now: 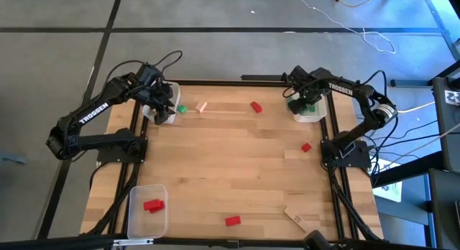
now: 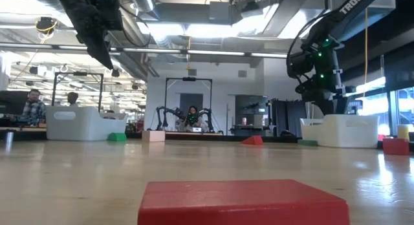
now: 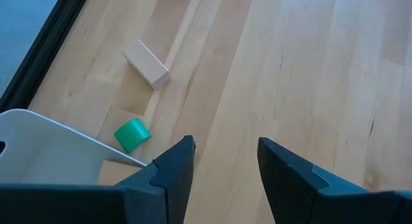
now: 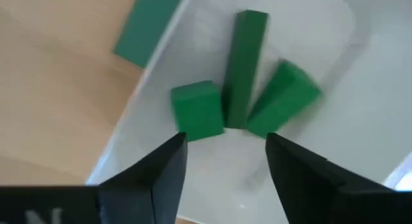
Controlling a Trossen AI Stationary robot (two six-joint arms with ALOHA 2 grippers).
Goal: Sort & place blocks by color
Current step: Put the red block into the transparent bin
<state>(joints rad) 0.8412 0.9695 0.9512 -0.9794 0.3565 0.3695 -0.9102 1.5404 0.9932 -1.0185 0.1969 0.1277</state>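
Green blocks [image 4: 239,89] lie in a white bin [image 4: 335,153].

This is a robotics lab in a large open industrial hall. A pale wooden bench [image 1: 237,171] in a black metal frame carries two dark jointed robot arms [image 1: 93,117], with loose cables trailing over the grey floor [image 1: 215,9]. Across the room stands another twin-arm robot rig [image 2: 187,112], people sit at desks [image 2: 31,108], and exposed ceiling ducts and strip lights [image 2: 194,24] run overhead.
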